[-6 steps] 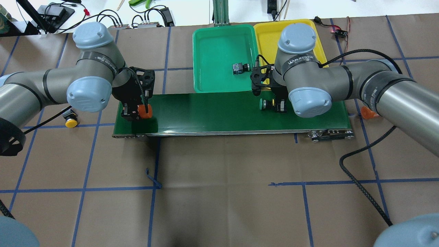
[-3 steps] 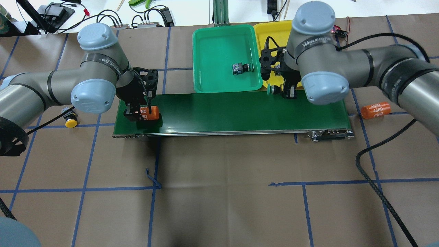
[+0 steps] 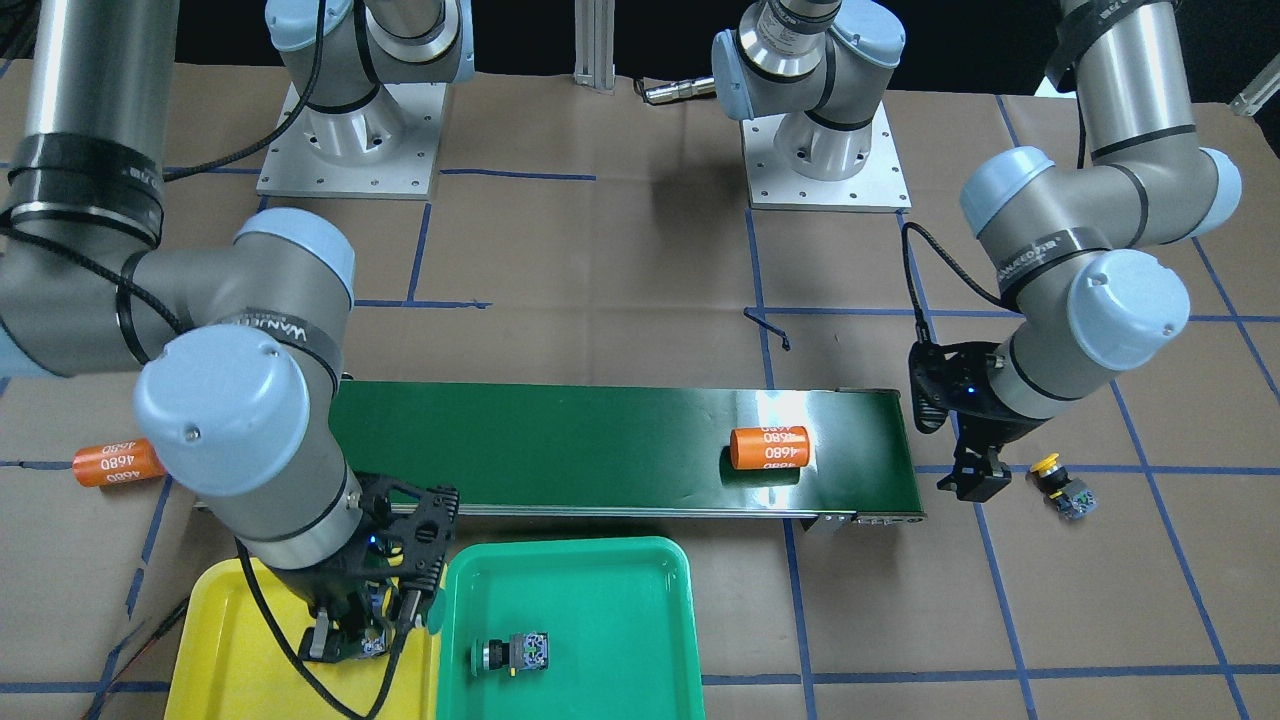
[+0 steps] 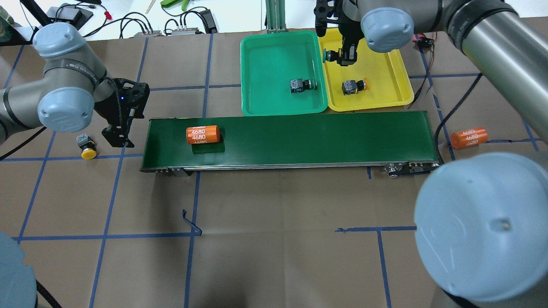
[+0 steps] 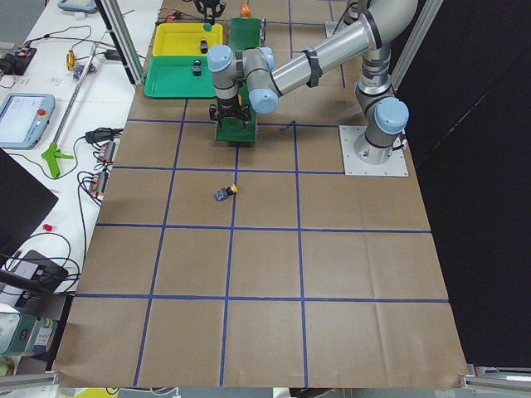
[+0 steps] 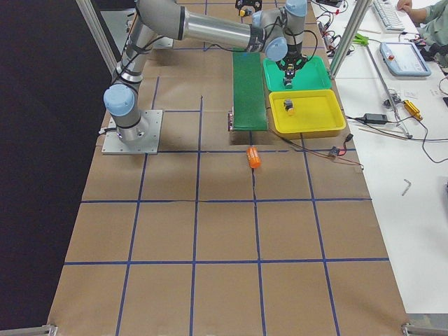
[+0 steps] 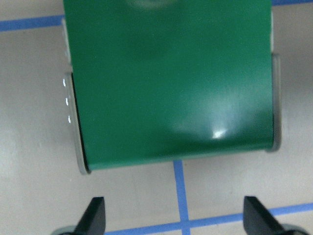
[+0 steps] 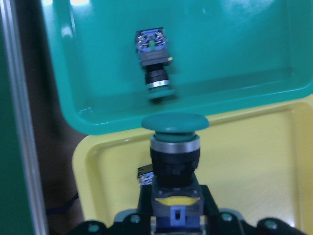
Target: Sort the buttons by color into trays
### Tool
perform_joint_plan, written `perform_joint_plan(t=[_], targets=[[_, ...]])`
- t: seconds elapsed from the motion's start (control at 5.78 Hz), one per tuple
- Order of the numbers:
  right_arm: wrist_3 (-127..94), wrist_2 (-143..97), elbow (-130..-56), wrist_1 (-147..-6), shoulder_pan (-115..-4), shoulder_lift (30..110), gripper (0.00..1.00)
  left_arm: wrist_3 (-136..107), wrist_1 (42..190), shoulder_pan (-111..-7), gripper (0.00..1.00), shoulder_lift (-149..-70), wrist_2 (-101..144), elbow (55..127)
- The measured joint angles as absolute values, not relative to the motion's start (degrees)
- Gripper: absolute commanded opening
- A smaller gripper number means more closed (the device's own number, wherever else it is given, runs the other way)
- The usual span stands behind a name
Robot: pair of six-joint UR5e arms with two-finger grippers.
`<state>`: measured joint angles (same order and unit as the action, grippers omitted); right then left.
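My right gripper (image 4: 346,57) is shut on a green button (image 8: 173,142) and holds it above the yellow tray (image 4: 385,68), near the edge it shares with the green tray (image 4: 269,60). A second green button (image 4: 302,84) lies in the green tray. A yellow button (image 4: 354,87) lies in the yellow tray. Another yellow button (image 4: 87,149) lies on the table, left of the conveyor. My left gripper (image 4: 114,137) is open and empty, between that button and the belt's left end; its fingertips (image 7: 95,215) show apart in the left wrist view.
The dark-green conveyor belt (image 4: 299,137) runs across the middle with an orange "4680" cylinder (image 4: 203,134) lying near its left end. A second orange cylinder (image 4: 469,137) lies on the table off the belt's right end. Cables and tools sit beyond the trays.
My left gripper let go of the orange cylinder on the belt and moved left off it. My right gripper carried the green button from the belt to above the yellow tray.
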<state>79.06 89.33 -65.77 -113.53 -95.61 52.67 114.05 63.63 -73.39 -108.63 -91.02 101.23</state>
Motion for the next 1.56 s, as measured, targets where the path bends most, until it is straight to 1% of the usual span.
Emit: perform_joint_plan(t=[0.17, 0.35, 0.52, 0.69, 0.87, 1.21, 1.38, 1.56], targets=[[79.03, 88.65, -59.22, -113.59, -96.7, 47.13, 0.01, 120.35, 63.51, -70.24, 0.98, -110.25, -91.05, 99.73], [79.08, 87.67, -55.54, -114.09, -97.43, 43.2, 0.01, 126.27, 63.36, -67.59, 0.98, -111.98, -91.05, 97.46], [79.15, 86.21, -54.25, -115.72, -97.72, 40.65, 0.06, 130.72, 62.39, -65.37, 0.98, -114.11, -91.06, 95.34], [79.18, 85.2, -53.91, -117.94, -97.79, 38.84, 0.46, 134.13, 60.15, -63.34, 0.98, -116.4, -91.06, 94.0], [79.13, 84.84, -53.91, -118.99, -98.08, 37.9, 0.99, 137.07, 57.03, -62.06, 0.98, -118.37, -91.09, 93.8], [78.8, 85.06, -53.95, -118.47, -99.8, 38.42, 1.0, 140.43, 54.35, -60.2, 0.98, -120.29, -91.38, 94.35], [78.7, 85.5, -54.06, -115.63, -100.06, 40.7, 1.0, 140.9, 54.16, -59.04, 0.98, -120.69, -91.81, 94.84], [78.7, 85.73, -54.35, -109.4, -99.63, 44.61, 1.0, 141.08, 53.57, -58.47, 0.9, -121.69, -92.17, 94.99]])
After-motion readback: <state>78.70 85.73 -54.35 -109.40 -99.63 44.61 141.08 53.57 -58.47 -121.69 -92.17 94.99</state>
